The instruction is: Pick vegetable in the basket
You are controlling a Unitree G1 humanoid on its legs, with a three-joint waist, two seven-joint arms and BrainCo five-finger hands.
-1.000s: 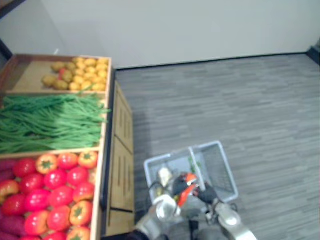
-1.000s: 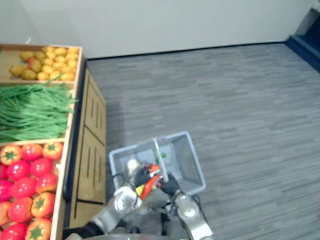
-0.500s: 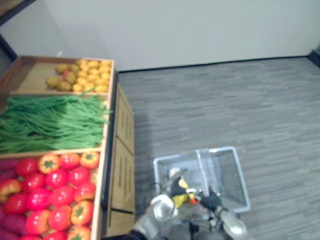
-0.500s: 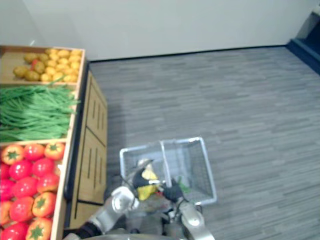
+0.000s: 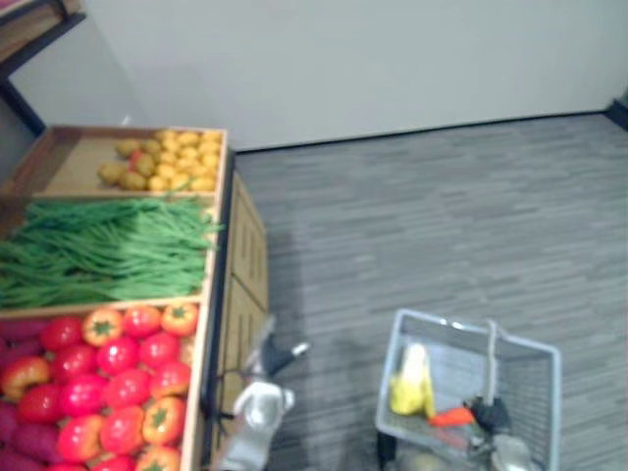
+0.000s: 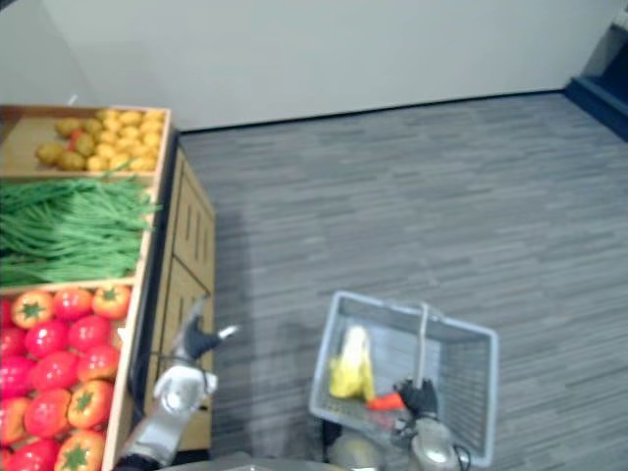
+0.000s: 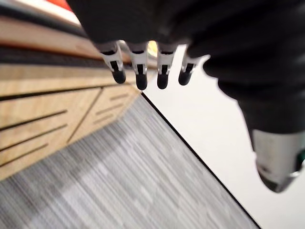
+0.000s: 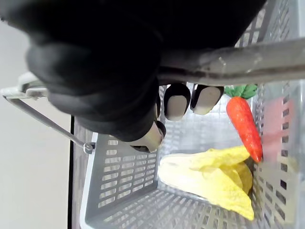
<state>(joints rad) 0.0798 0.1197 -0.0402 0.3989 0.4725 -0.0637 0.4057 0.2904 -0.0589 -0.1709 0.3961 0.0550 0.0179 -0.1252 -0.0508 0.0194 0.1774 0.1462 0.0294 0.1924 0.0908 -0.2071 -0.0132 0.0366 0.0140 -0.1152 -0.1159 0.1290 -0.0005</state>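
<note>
R hand (image 6: 420, 396) curled round basket (image 8: 119, 181) handle (image 8: 248, 59); carrot (image 8: 243, 126), yellow veg (image 8: 209, 176) beneath it. L hand (image 5: 269, 354) fingers straight, empty.

The basket (image 5: 525, 388) is cut off at its near end by the lower edge of the left eye view. The right hand (image 8: 95, 71), curled round the handle (image 8: 248, 59), is mostly hidden under its dark cover. The tomatoes (image 5: 128, 388) are cut off at the left and lower edges.

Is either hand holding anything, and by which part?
The right hand is curled round the handle of the grey plastic basket. The left hand, fingers straight, holds nothing.
</note>
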